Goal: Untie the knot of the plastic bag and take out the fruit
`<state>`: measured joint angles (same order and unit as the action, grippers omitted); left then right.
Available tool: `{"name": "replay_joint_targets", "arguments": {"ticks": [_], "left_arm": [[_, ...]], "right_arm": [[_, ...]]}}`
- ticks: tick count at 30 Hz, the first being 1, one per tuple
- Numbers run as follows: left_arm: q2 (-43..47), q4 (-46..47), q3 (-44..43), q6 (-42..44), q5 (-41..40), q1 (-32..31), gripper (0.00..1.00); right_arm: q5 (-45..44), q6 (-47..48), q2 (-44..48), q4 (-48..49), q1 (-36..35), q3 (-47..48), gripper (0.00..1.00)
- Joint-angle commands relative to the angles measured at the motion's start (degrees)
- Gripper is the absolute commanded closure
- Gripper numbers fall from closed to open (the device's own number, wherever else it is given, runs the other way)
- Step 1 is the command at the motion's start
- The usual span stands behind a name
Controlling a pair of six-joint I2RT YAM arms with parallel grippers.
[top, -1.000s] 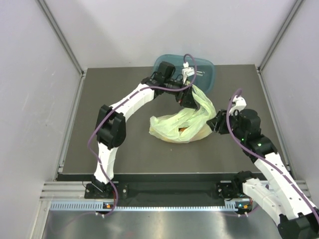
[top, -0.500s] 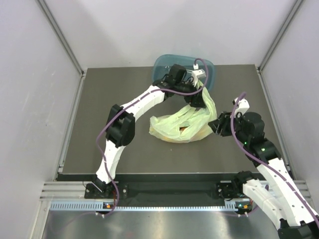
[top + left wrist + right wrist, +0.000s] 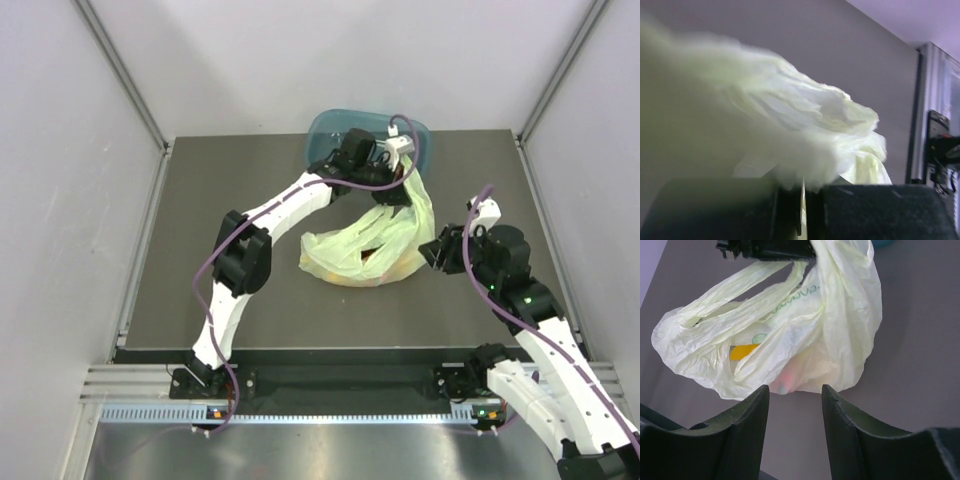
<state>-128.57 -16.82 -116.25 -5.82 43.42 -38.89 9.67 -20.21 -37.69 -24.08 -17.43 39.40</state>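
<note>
The pale green plastic bag (image 3: 365, 248) lies mid-table, its upper part drawn up toward the back. My left gripper (image 3: 397, 193) is shut on that raised film; in the left wrist view a thin fold of the bag (image 3: 790, 125) is pinched between the closed jaws of my left gripper (image 3: 803, 210). My right gripper (image 3: 794, 390) stands open just short of the bag's (image 3: 840, 315) right end, touching nothing; it also shows in the top view (image 3: 430, 252). Fruit shows through the film: a yellow piece (image 3: 744, 351) and an orange-red glow (image 3: 790, 374). The knot is hidden among the folds.
A teal tub (image 3: 420, 148) stands at the back edge, right behind my left wrist. The dark mat (image 3: 230, 290) is bounded by white walls on three sides and a metal rail at the near edge.
My left arm swung right over the bag's top and its gripper went from open to shut on the film. The right gripper barely moved.
</note>
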Motion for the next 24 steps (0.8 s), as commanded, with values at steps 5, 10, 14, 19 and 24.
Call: {"name": "replay_joint_targets", "arguments": {"ticks": [5,10,14,19,24], "left_arm": [[16.1,2.5,-0.6,4.4,-22.6,0.7,1.00],[21.7,2.5,-1.4,8.5,-31.0,0.6,1.00],[24.1,2.4,-3.2,10.8,-40.6,1.0,1.00],[26.6,2.9,-5.6,14.0,-49.8,1.6,1.00],[27.8,1.5,-7.0,17.5,-52.8,1.9,1.00]], "right_arm": [[-1.5,-0.3,-3.1,1.0,0.5,3.6,0.52],[0.1,-0.2,-7.6,2.5,0.4,6.1,0.50],[1.6,0.1,-10.7,4.4,-0.1,7.7,0.49],[2.5,0.6,-14.9,5.7,-1.0,10.4,0.47],[3.1,1.0,-18.5,6.6,-1.4,12.4,0.45]]}}
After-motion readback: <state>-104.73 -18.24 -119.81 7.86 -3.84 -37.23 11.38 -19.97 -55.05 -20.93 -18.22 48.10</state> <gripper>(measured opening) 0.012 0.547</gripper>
